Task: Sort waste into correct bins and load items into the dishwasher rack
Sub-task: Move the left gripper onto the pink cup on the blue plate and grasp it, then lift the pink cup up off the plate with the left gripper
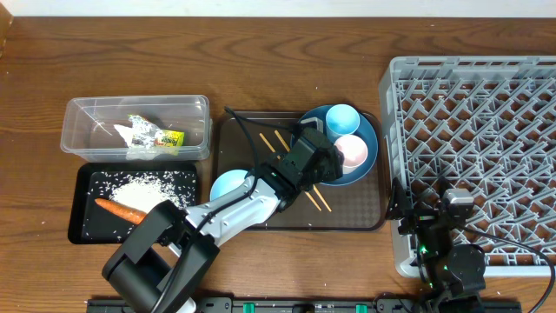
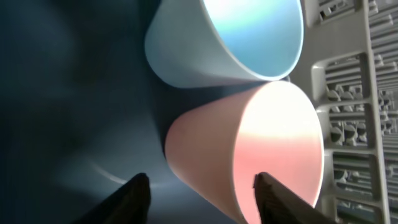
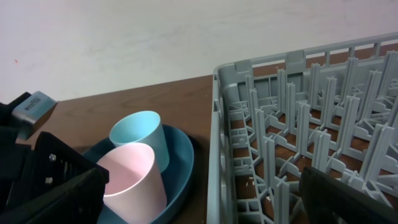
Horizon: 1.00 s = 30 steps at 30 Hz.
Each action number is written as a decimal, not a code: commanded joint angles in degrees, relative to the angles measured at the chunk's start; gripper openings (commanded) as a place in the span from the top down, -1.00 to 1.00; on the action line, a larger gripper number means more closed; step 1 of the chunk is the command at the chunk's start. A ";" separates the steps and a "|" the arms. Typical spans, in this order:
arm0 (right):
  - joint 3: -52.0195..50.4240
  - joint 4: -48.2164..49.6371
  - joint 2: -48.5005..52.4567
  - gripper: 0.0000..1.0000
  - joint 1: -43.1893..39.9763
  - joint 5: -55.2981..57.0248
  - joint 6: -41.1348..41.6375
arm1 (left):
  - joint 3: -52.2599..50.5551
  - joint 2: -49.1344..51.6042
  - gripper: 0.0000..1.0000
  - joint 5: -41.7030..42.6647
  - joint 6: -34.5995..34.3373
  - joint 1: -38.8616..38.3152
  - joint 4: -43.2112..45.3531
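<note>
L tool [image 2: 200, 183] apart astride pink cup [image 2: 249, 143] rim, R tool [image 3: 204, 183] wide apart by rack [image 3: 311, 118]

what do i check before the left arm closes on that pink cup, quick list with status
1. Left gripper lined up on the pink cup: ok, one finger outside its wall, the other over its mouth.
2. Grip made: not ok, jaws apart with a gap to the wall.
3. Light blue cup clear of the fingers: ok, though it sits right against the pink cup.
4. Both cups upright on the blue plate: ok.
5. Dishwasher rack has room: ok, no dishes show in it.
6. Right gripper out of the way: ok; open and empty at the rack's near corner.
</note>
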 commanded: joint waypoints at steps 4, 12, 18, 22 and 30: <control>-0.07 -0.22 0.04 -0.98 -0.07 0.00 -0.33 | 1.44 0.52 -0.01 -1.90 0.17 -0.20 0.04; -0.07 -0.22 0.04 -0.99 -0.07 0.00 -0.33 | 1.44 0.72 0.06 -1.90 0.17 -0.20 -0.59; -0.07 -0.22 0.04 -0.99 -0.07 0.00 -0.33 | 1.44 0.72 0.17 -1.90 0.17 -0.20 -0.57; -0.07 -0.22 0.04 -0.98 -0.07 0.00 -0.33 | 1.44 0.72 0.28 -1.90 0.17 -0.20 -0.57; -0.07 -0.22 0.04 -0.98 -0.07 0.00 -0.33 | 1.44 0.72 0.43 -1.90 0.20 -0.20 -1.49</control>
